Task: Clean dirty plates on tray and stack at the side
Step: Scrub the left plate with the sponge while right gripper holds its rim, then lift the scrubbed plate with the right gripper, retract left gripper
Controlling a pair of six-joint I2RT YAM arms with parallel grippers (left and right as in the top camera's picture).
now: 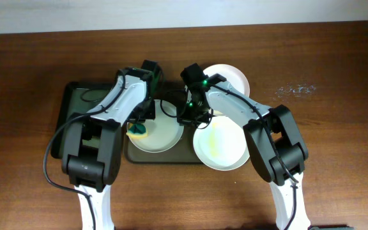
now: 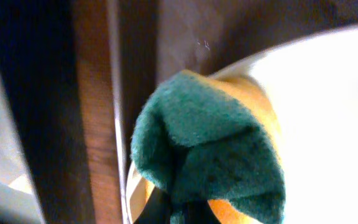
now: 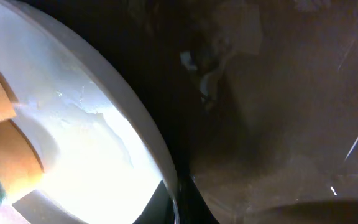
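Note:
A white plate (image 1: 161, 134) lies on the dark brown-grey tray (image 1: 171, 157). My left gripper (image 1: 139, 128) is shut on a green-yellow sponge (image 1: 137, 132) and presses it on that plate's left edge. The left wrist view shows the folded sponge (image 2: 210, 149) on the plate (image 2: 334, 124). My right gripper (image 1: 189, 118) is shut on the same plate's right rim, and the right wrist view shows the rim (image 3: 166, 168) between the fingers (image 3: 176, 205). A second plate (image 1: 221, 145) with a yellow smear sits at the tray's right end. A third plate (image 1: 232, 78) lies on the table behind it.
A smaller black tray (image 1: 75, 105) stands left of the big tray, under my left arm. A strip of brown wooden table (image 2: 98, 155) shows between the two trays. A faint whitish mark (image 1: 296, 89) is on the table at the right.

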